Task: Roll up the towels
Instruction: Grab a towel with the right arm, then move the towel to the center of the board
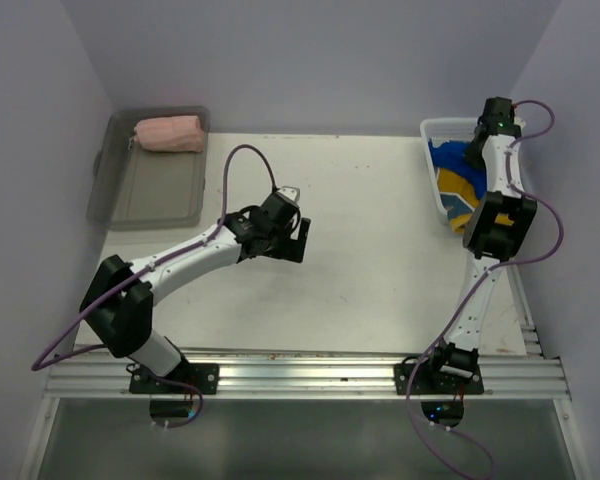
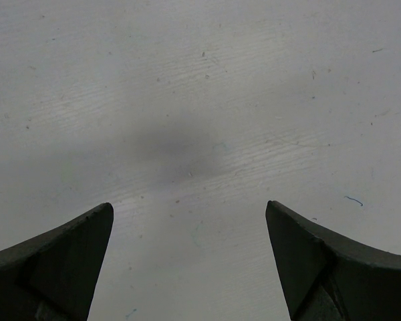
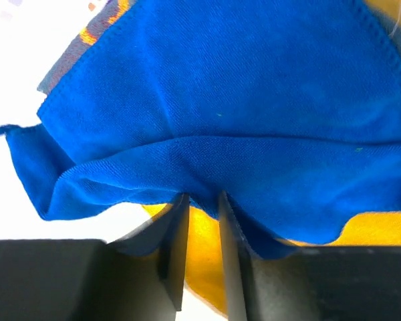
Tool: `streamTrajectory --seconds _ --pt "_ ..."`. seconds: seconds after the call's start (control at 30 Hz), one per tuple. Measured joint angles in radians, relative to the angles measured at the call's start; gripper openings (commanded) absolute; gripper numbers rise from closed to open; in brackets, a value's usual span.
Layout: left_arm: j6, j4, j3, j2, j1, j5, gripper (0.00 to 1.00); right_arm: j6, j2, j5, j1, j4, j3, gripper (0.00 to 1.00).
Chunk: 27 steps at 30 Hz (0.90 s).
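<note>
A blue towel (image 3: 240, 87) lies crumpled over a yellow towel (image 3: 200, 247) in the white basket (image 1: 435, 128) at the far right. My right gripper (image 3: 202, 199) reaches down into that basket. Its jaws stand close together, with their tips pinched into a fold at the blue towel's near edge. From above, the blue towel (image 1: 448, 160) and yellow towel (image 1: 458, 190) show beside the right gripper (image 1: 477, 152). A pink towel (image 1: 170, 133) lies rolled in the grey tray (image 1: 150, 195) at the far left. My left gripper (image 1: 298, 238) hangs open over bare table (image 2: 189, 214).
The grey tray sits against the left wall and the basket against the right wall. The right arm's elbow (image 1: 498, 225) overhangs the basket's near end. An aluminium rail (image 1: 300, 375) runs along the table's near edge.
</note>
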Motion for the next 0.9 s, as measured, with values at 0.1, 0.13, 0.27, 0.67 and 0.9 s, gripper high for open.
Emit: streamTrajectory --seconds 0.1,0.13,0.27,0.67,0.9 --pt "0.006 -0.003 0.007 0.005 0.0 -0.002 1.0 0.005 -0.001 -0.019 -0.006 0.006 0.002 0.0" --pt "0.007 -0.003 0.011 0.008 0.0 -0.002 1.0 0.006 -0.005 -0.024 -0.009 0.012 -0.004 0.0" --pt "0.014 -0.003 0.021 0.016 0.0 -0.003 1.0 0.008 -0.081 -0.051 -0.014 0.056 -0.121 0.0" --pt "0.005 -0.029 0.078 -0.001 0.0 -0.012 1.0 0.034 -0.775 -0.099 0.021 0.218 -0.467 0.0" --pt "-0.016 -0.032 0.086 -0.064 0.019 0.0 0.99 -0.026 -1.143 -0.085 0.401 0.334 -0.574 0.0"
